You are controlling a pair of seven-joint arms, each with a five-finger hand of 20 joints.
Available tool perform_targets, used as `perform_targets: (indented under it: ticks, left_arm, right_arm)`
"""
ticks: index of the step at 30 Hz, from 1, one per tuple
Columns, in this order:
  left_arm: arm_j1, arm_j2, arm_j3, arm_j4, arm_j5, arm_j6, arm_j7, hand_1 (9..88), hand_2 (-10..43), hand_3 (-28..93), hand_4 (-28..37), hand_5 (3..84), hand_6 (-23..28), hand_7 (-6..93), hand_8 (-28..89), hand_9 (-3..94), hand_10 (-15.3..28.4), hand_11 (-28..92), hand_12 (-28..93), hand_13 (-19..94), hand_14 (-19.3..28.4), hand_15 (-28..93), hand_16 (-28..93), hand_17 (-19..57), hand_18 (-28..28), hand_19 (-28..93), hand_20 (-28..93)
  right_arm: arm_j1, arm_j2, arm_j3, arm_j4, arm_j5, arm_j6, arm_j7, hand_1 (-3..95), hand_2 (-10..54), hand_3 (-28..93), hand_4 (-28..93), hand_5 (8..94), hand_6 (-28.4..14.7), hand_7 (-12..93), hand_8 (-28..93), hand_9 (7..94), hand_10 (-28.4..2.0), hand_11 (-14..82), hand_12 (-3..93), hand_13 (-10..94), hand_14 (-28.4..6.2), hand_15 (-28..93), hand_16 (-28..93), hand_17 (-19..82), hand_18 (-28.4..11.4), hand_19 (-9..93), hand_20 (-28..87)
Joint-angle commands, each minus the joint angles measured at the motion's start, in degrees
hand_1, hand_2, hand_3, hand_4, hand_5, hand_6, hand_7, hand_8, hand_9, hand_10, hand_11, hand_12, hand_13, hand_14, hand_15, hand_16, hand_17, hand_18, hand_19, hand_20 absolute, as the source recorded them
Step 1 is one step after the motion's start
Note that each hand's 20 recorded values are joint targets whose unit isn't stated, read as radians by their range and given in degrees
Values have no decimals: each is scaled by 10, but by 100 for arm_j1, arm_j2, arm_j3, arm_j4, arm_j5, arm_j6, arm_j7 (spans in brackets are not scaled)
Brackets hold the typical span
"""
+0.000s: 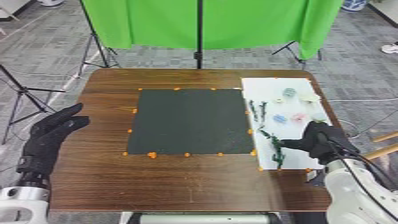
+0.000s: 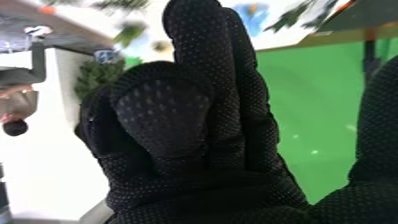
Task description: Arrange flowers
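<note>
Black left hand (image 1: 51, 131), open, and right hand (image 1: 322, 139), mostly closed, flank the edges of the mat (image 1: 191, 121).

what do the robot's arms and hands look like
Both arms are white. The left hand and the right hand wear black fabric gloves, and black cables run along the right arm. Up close, the right glove's knit is dotted with small, pale specks.

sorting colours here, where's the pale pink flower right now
In the head view, the pale pink flower lies on the white sheet at the right, just right of the pale blue flower.
</note>
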Motion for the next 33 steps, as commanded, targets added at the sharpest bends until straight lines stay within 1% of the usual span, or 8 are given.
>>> perform_targets:
  ticks: [1, 7, 13, 15, 20, 27, 32, 33]
  left_arm:
    - [17, 13, -21, -5, 81, -159, -145, 319, -61, 645, -159, 462, 50, 95, -52, 485, 141, 199, 141, 373, 190, 190, 29, 62, 151, 90, 195]
    - [-15, -13, -18, -16, 219, -268, -211, 318, -61, 644, -159, 459, 52, 91, -51, 482, 141, 196, 142, 367, 190, 185, 30, 59, 151, 89, 194]
    - [19, -40, -32, -41, 222, -308, -278, 317, -60, 644, -158, 456, 52, 89, -50, 477, 142, 192, 141, 363, 191, 182, 31, 57, 151, 86, 193]
    - [79, -63, -55, -75, 221, -317, -308, 318, -60, 642, -157, 455, 52, 87, -49, 477, 142, 192, 142, 362, 191, 182, 32, 56, 150, 85, 192]
    - [46, -69, -36, -63, 218, -344, -358, 318, -60, 642, -157, 454, 52, 87, -48, 474, 141, 191, 142, 360, 190, 179, 33, 55, 151, 85, 192]
    - [42, -82, -38, -68, 241, -377, -399, 318, -60, 640, -157, 452, 51, 85, -48, 472, 140, 190, 143, 357, 190, 176, 35, 53, 151, 85, 191]
    - [13, -84, -28, -67, 305, -417, -439, 317, -61, 645, -157, 451, 52, 87, -47, 469, 141, 190, 143, 355, 191, 179, 36, 49, 152, 88, 191]
    - [13, -87, -30, -68, 305, -418, -447, 317, -60, 644, -157, 451, 52, 87, -47, 468, 141, 190, 142, 355, 190, 179, 36, 48, 152, 88, 190]
  right_arm:
    - [554, 151, -421, 162, 81, -232, 104, 247, -95, 573, -282, 811, -49, 171, -56, 909, -140, 233, 227, 935, -27, 516, 338, 618, -151, 932, 465]
    - [906, 183, -787, 319, 221, -664, 232, 252, -95, 573, -248, 816, -50, 170, -54, 913, -142, 234, 229, 937, -24, 516, 340, 626, -144, 932, 461]
    - [1105, 222, -1056, 501, 217, -826, 226, 260, -95, 566, -215, 822, -52, 169, -52, 917, -143, 234, 231, 937, -21, 516, 334, 631, -138, 932, 453]
    - [1170, 234, -1138, 515, 242, -905, 282, 258, -95, 568, -212, 823, -52, 170, -51, 918, -142, 236, 231, 937, -19, 517, 332, 635, -137, 932, 450]
    - [1270, 206, -1369, 566, 315, -1098, 446, 258, -95, 572, -208, 832, -53, 174, -49, 922, -142, 246, 233, 937, -15, 524, 321, 645, -129, 932, 438]
    - [1635, 37, -1950, 768, 257, -1239, 537, 304, -95, 576, -137, 846, -49, 195, -43, 931, -136, 275, 241, 937, -11, 549, 289, 660, -121, 932, 422]
    - [1770, -62, -2345, 924, 164, -1067, 586, 350, -95, 621, -99, 857, -39, 228, -38, 936, -131, 317, 251, 937, -6, 584, 275, 672, -119, 932, 441]
    - [1782, -101, -2361, 939, 182, -1141, 592, 374, -95, 618, -81, 857, -37, 229, 28, 937, -128, 329, 250, 937, -5, 595, 265, 675, -119, 932, 450]
